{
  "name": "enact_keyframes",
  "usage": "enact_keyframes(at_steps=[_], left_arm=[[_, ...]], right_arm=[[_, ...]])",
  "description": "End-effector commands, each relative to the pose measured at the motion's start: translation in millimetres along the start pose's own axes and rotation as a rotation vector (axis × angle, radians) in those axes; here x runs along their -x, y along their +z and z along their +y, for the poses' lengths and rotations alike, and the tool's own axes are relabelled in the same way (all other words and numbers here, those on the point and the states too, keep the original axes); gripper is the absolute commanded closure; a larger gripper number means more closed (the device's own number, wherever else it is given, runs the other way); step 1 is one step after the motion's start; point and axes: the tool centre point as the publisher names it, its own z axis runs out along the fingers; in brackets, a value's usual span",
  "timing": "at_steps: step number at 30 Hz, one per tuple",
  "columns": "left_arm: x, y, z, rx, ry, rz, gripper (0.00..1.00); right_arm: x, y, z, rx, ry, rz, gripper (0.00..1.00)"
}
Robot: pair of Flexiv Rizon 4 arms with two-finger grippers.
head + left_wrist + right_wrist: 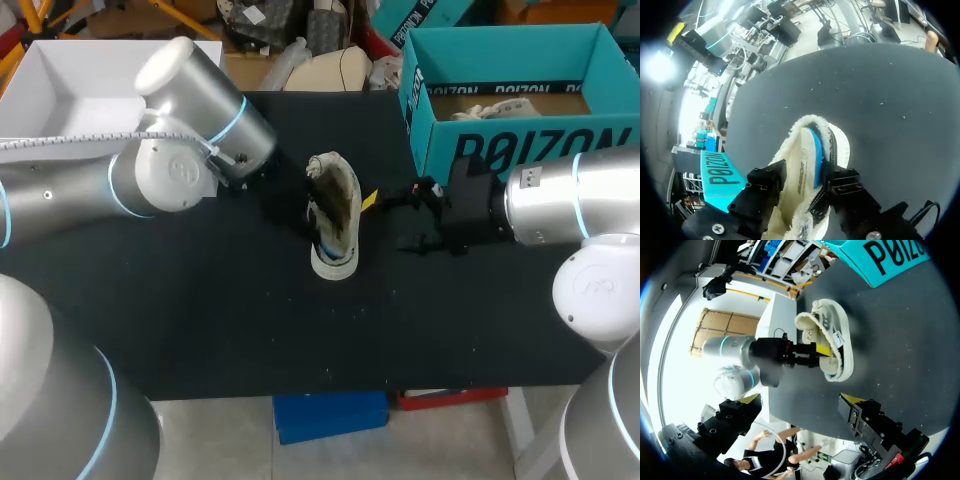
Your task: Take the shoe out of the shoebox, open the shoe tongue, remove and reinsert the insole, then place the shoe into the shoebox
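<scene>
A cream shoe (pixel 334 215) with fleece lining stands in the middle of the black table (pixel 200 300), and its blue insole (pixel 814 155) shows inside it. My left gripper (pixel 802 186) is at the shoe's mouth, open. Its black fingers (pixel 764 186) stand either side of the fleece collar and insole, and their tips are hidden by the shoe. In the right wrist view the left gripper (pixel 821 351) reaches into the shoe (pixel 832 342) from the far side. My right gripper (pixel 393 220) is wide open just right of the shoe, holding nothing. The teal shoebox (pixel 520 140) stands open at the back right.
A white open box (pixel 70 90) sits at the table's back left, partly behind my left arm (pixel 180 150). Another cream shoe lies in the teal shoebox. Bare black tabletop stretches in front of the shoe to the near edge.
</scene>
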Motion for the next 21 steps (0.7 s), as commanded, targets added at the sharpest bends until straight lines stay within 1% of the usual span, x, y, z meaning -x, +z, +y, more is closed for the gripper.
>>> enact_keyframes(at_steps=[1, 4, 7, 8, 9, 10, 11, 12, 15, 21], left_arm=[[2.0, -26, -11, 0.015, 0.011, 0.003, 0.00], [12.3, -36, -17, 0.014, 0.020, -0.016, 0.00], [21.9, -42, -21, 0.006, 0.013, -0.037, 0.00], [24.4, -42, -22, 0.005, 0.012, -0.039, 0.02], [26.3, -43, -23, 0.016, 0.020, -0.025, 0.28], [27.3, -42, -24, 0.028, 0.028, 0.005, 0.52], [27.9, -43, -25, 0.028, 0.028, 0.032, 0.80], [28.3, -43, -27, 0.032, 0.043, 0.057, 1.00], [27.4, -42, -28, 0.056, 0.078, 0.124, 1.00], [19.5, -35, -20, 0.094, 0.091, 0.208, 1.00]], right_arm=[[-0.7, 1, 0.4, -0.001, 0.001, -0.002, 0.00], [-0.7, 1, 0.4, -0.001, 0.001, -0.002, 0.00], [-0.7, 1, 0.4, -0.001, 0.001, -0.002, 0.00], [-0.7, 1, 0.4, -0.001, 0.001, -0.002, 0.00], [-0.7, 1, 0.4, -0.001, 0.001, -0.002, 0.00], [-0.7, 1, 0.4, -0.001, 0.001, -0.002, 0.00], [-0.7, 1, 0.4, -0.001, 0.001, -0.002, 0.00], [-0.7, 1, 0.4, -0.001, 0.001, -0.002, 0.00], [-0.7, 1, 0.4, -0.001, 0.001, -0.002, 0.00], [-0.7, 1, 0.4, -0.001, 0.001, -0.002, 0.00]])
